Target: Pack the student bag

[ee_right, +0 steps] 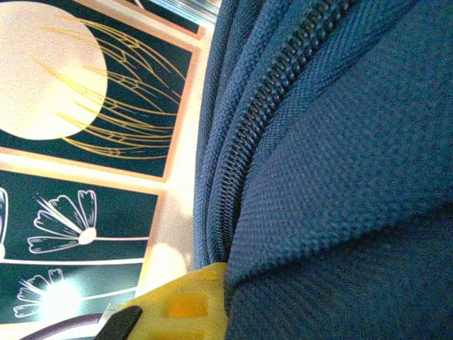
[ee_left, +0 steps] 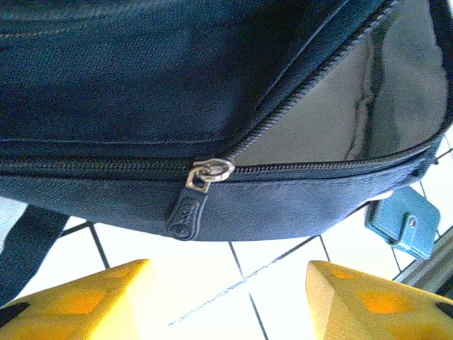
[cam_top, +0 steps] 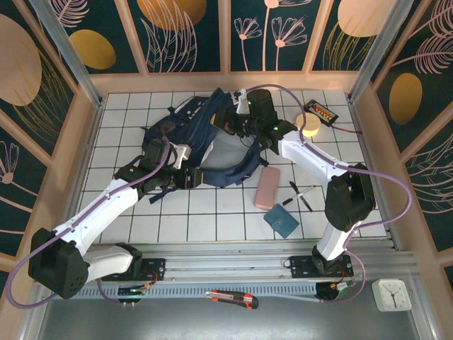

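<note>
Student bag [cam_top: 200,122]: open zip [ee_left: 304,92], grey lining [ee_left: 311,120]

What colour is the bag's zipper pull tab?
The pull tab is navy; left wrist view shows it best.

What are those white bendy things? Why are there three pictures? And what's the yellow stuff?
The white bendy things are two robot arms, bolted to a tiled table. One picture looks down from above. The other two come from little cameras on the wrists. The yellow blocks are the claw fingers. The big blue thing is the student bag. The left claw is open, just in front of the bag's zipper pull. The right claw is shut and seems to pinch the bag's cloth beside its zipper. Near the bag lie a pink case, a teal wallet and pens, not packed yet.
</note>
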Action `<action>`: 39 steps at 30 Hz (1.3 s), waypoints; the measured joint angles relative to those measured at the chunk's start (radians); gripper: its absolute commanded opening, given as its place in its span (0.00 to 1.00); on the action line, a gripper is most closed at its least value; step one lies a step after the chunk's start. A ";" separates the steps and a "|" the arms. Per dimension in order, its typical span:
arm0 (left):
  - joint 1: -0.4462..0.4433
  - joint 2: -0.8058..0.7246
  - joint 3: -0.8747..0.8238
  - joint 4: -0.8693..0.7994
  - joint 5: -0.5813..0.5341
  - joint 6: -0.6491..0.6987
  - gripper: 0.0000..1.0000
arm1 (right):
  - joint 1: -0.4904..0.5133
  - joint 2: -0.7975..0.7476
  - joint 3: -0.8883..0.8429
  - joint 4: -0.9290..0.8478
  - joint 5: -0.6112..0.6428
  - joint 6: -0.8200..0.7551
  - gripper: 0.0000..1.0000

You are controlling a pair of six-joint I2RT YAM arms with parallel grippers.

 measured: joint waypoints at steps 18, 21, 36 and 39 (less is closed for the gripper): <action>0.013 0.105 -0.006 0.011 -0.022 0.126 0.49 | 0.000 0.000 0.029 -0.038 0.003 0.001 0.00; 0.013 0.132 0.019 0.009 -0.034 0.145 0.47 | 0.004 0.001 0.041 -0.040 0.004 0.002 0.00; 0.014 0.239 0.125 -0.013 -0.087 0.209 0.00 | 0.015 0.029 0.066 -0.047 0.035 0.005 0.00; 0.018 0.242 0.129 -0.031 -0.104 0.219 0.00 | 0.017 0.030 0.066 -0.048 0.037 0.004 0.00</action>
